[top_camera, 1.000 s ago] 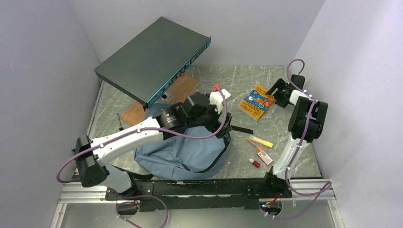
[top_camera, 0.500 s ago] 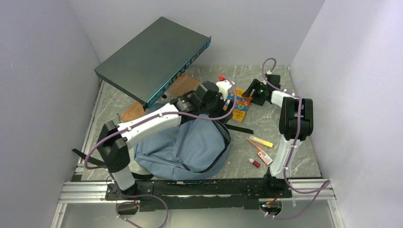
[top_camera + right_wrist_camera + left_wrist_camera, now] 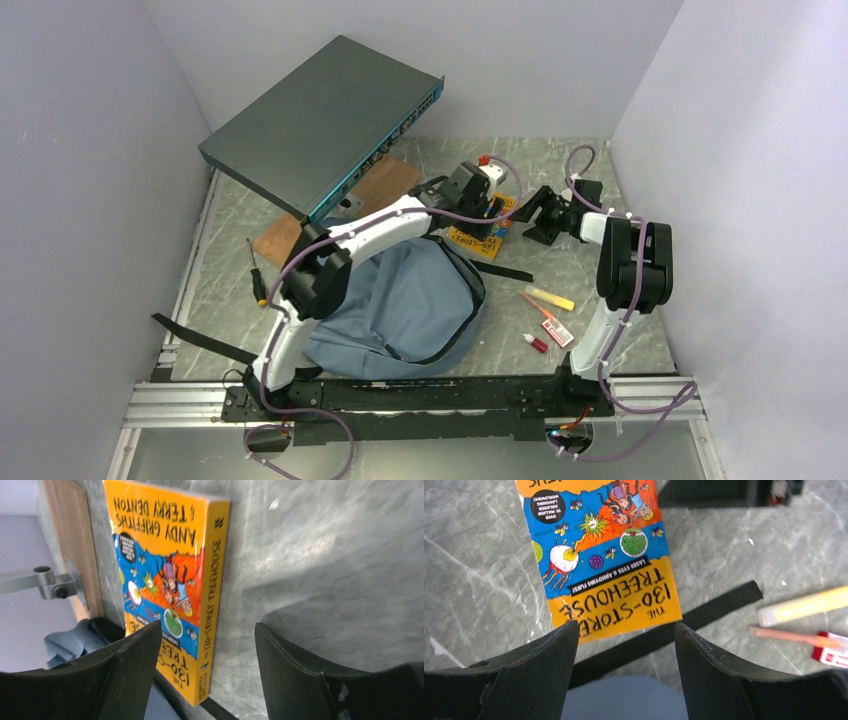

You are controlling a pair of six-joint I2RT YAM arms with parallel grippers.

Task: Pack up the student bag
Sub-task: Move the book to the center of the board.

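- Near left edge of the surface (image 3: 590,200): we note a loose black strap (image 3: 195,340) lying flat, and just beyond it a screwdriver (image 3: 258,285) with a dark handle.
- Far left: flat dark grey metal box (image 3: 320,125), tilted. In the top view its near corner overlaps a wooden board (image 3: 378,188).
- Near centre: the student bag (image 3: 395,305), blue-grey fabric with black zippers, lies slumped on the surface. The left arm (image 3: 370,228) reaches across its far side. One of its black straps (image 3: 664,632) runs over the surface just beside the near edge of the book.
- Left fingers (image 3: 539,670): apart, clamped on nothing. They hang over the strap and the near edge of the book; they touch neither.
- Book (image 3: 599,555): orange and blue cover, title "THE 130-STOREY TREEHOUSE". It lies flat, cover up, on the far side of the bag, between the two arms' fingers.
- Right fingers (image 3: 127,675): apart, holding nothing. They face the book's spine from the right and stand clear of it.
- Right of the bag, near side: a yellow highlighter (image 3: 550,298), an orange pencil (image 3: 533,303), a small red-and-white pack (image 3: 558,333) and a small red bottle (image 3: 537,343), close together and apart from the bag.
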